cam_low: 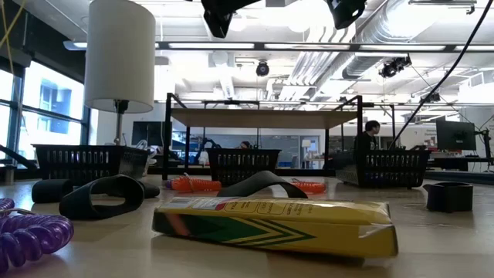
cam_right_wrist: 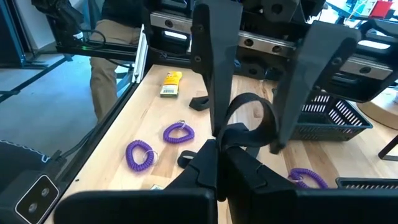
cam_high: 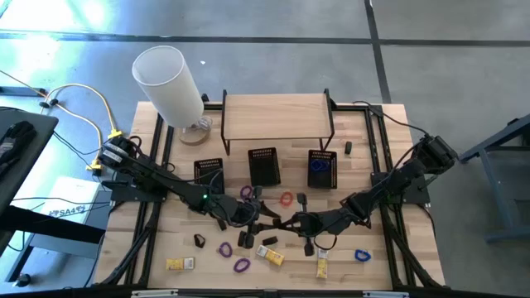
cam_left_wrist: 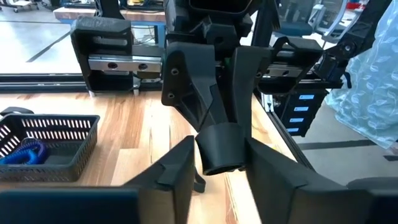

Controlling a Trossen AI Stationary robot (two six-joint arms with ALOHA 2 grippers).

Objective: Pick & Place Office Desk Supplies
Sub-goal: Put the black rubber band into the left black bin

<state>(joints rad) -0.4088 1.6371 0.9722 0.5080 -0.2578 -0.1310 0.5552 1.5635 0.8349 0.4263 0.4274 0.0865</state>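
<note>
HIGH VIEW: Over the middle of the wooden bench (cam_high: 166,240), a little towards its front edge, the left gripper (cam_high: 252,217) and the right gripper (cam_high: 293,222) met tip to tip. Purple coiled band loops (cam_high: 225,248), a red-orange band loop (cam_high: 286,199), a blue band loop (cam_high: 361,255) and small yellow rectangular boxes (cam_high: 270,255) lay scattered around them. Three black mesh baskets (cam_high: 263,165) stood in a row before a low wooden shelf (cam_high: 277,116), with a tall white cylinder (cam_high: 170,83) at the back left corner.

LOW VIEW: One yellow box lay flat near the front edge, a purple coil beside it and a black band loop (cam_low: 104,197) just behind.

LEFT WRIST VIEW: A small black clip-like piece (cam_left_wrist: 217,149) hung above the bench between both grippers. The left gripper's fingers (cam_left_wrist: 180,171), partly closed, pressed against its sides, while the right gripper pinched it from the far side.

RIGHT WRIST VIEW: The right gripper's fingers (cam_right_wrist: 205,165) were fully closed on the black piece, its curved band standing up between the left gripper's two fingers.
</note>
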